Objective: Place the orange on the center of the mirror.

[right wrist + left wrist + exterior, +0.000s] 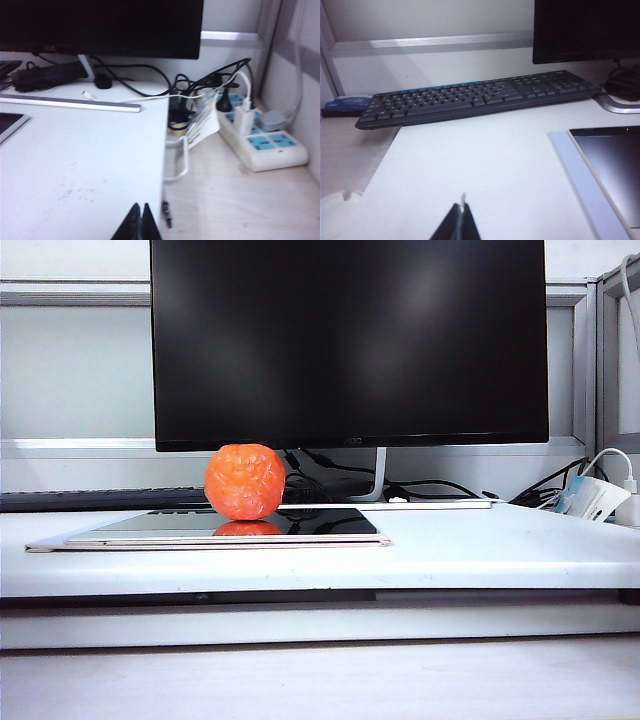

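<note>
The orange (244,481), bumpy and bright, rests on the mirror (320,524), a thin dark slab with a pale rim, near its middle; its reflection shows below it. Neither gripper shows in the exterior view. In the left wrist view my left gripper (460,210) is shut and empty over the white table, with a corner of the mirror (612,160) off to one side. My right gripper (140,207) is shut and empty too, near the table's right edge; only a small corner of the mirror (9,123) shows there. The orange is in neither wrist view.
A big black monitor (350,340) stands behind the mirror. A black keyboard (480,97) lies at the back left. Past the white table's (480,550) right edge sit cables, a power strip (260,135) and a white wire rack (177,157).
</note>
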Tool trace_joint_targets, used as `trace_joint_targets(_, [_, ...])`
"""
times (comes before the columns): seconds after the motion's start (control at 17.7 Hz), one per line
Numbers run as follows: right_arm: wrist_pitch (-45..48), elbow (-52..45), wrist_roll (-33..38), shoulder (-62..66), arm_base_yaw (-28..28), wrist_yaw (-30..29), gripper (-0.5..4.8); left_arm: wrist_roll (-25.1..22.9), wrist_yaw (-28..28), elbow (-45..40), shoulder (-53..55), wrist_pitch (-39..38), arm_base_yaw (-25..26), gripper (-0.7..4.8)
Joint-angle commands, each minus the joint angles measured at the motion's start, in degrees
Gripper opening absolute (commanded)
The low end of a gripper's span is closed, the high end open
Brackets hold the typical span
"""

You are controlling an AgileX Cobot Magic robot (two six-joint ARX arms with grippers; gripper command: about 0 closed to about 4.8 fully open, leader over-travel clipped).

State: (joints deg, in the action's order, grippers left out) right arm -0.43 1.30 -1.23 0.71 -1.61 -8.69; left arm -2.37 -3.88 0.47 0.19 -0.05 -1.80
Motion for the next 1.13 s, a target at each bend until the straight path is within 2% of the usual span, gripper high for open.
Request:
trace_joint_targets(0.06, [1.51,-1.05,1.11,-0.57,1.14,0.24,0.00,-0.20,0.07,0.07,0.02,0.48,0.09,-0.05])
trace_joint_targets(0.45, [1.53,-1.05,1.29,-0.57,2.97,4.85,0.00,-0.22,0.04,0.07,0.02,0.50,0.09,-0.05])
trace_joint_targets(0.85, [1.44,-1.05,3.26,-0.57,3.02,5.22,0.00,-0.22,0.07,0.07,0.02,0.48,0.09,-0.05])
trace_joint_targets(1.13, [0.17,-1.05,5.55,-0.57,3.02,7.69,0.00,-0.22,0.07,0.07,0.02,0.50,0.09,-0.05])
